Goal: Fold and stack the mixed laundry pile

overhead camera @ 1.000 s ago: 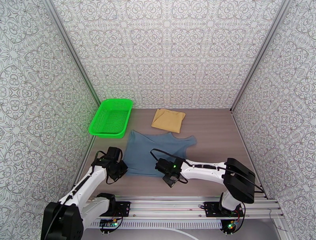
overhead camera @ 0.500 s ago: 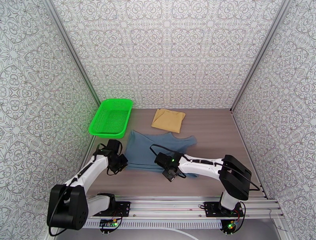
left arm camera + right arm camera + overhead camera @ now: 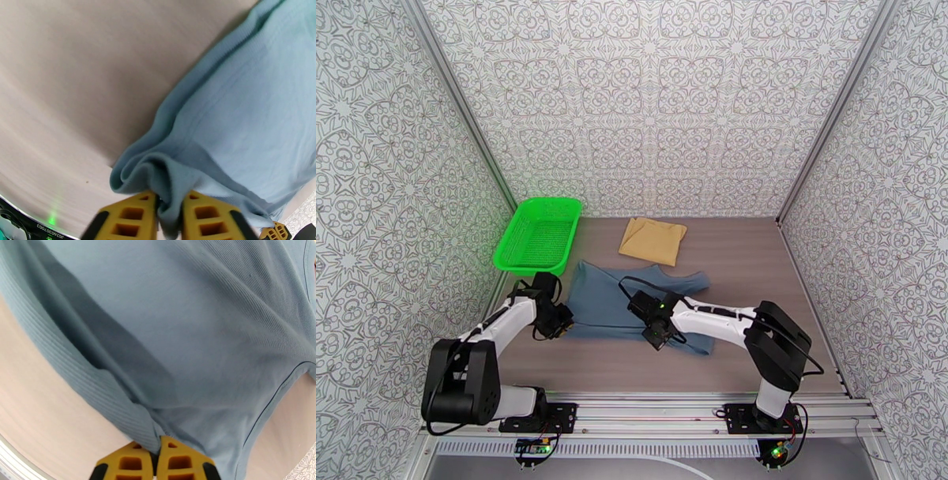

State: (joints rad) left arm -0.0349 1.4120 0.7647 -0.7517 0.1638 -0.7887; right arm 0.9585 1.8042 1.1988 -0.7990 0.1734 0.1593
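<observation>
Tank top (image 3: 616, 304), blue-grey, lies spread across the middle of the table (image 3: 758, 260), its straps toward the right and its hem toward the left. Part of its near edge is covered in the top view by the two wrists.

At far left stands a green basket (image 3: 509, 234), just beside the tank top's far left corner; whether they touch cannot be told.

The left gripper (image 3: 557, 320) sits at the tank top's near left corner, its fingertips hidden from above under the wrist housing. In the left wrist view this gripper (image 3: 170, 205) has its yellow fingers (image 3: 132, 213) closed to a narrow gap, with a bunched roll of the tank top (image 3: 245, 118) pinched between them. The bottom edge cuts the fingers off, so how deep the cloth goes is unclear. Bare table (image 3: 79, 79) shows to the left of the fold.

A yellow cloth (image 3: 653, 241) lies folded at the far side, apart from the tank top and from both arms.

The right gripper (image 3: 657, 338) is over the near edge, right of centre, its tips also hidden from above. In the right wrist view this gripper (image 3: 158, 457) is all but closed on a thin ribbed fold of the tank top (image 3: 177, 319). The fabric is drawn up from the table (image 3: 39, 405) toward the fingers, and the frame's lower edge crops their bases.
</observation>
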